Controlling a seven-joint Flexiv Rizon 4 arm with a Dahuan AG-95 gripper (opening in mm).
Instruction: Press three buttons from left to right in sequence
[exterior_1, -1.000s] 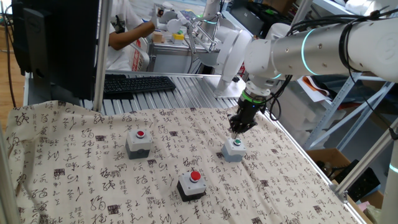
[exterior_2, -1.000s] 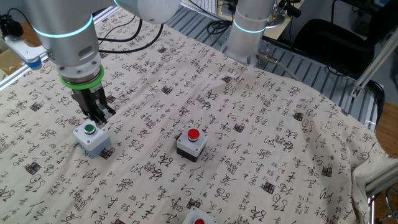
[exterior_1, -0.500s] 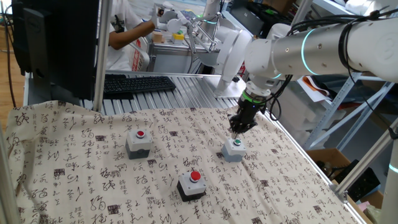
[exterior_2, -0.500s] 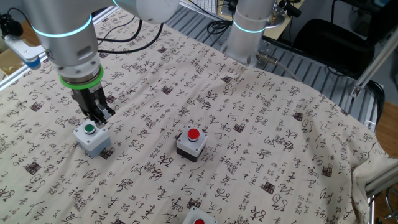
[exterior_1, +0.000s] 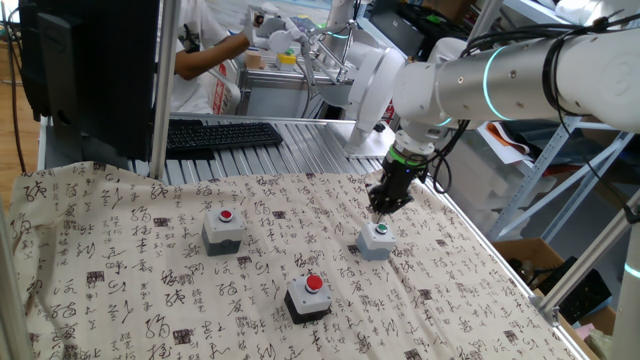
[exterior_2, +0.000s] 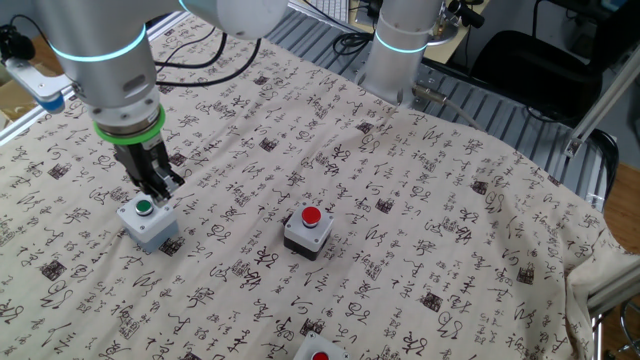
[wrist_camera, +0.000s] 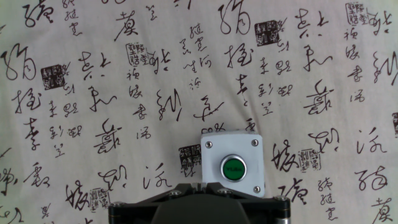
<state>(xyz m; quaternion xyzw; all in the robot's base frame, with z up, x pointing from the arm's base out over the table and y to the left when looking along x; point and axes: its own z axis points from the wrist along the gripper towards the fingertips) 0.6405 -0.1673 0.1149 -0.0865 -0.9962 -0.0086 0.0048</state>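
Three buttons stand on the patterned cloth (exterior_1: 150, 260). The grey box with a small red button (exterior_1: 224, 228) is at the left. A black box with a red dome button (exterior_1: 309, 295) (exterior_2: 307, 230) sits nearest the front edge. The light grey box with a green button (exterior_1: 377, 238) (exterior_2: 147, 220) (wrist_camera: 233, 163) is at the right. My gripper (exterior_1: 378, 212) (exterior_2: 160, 193) (wrist_camera: 200, 185) is shut with nothing in it. It points down just above the green button box, at the edge towards the arm. In the hand view the green button lies a little ahead of the fingertips.
A black keyboard (exterior_1: 220, 133) and a dark monitor (exterior_1: 90, 70) stand behind the cloth on the slatted metal table. A person (exterior_1: 205, 50) works at the back. The arm's white base (exterior_2: 400, 50) rises at the cloth's far edge. The cloth's right edge drops off (exterior_1: 500, 280).
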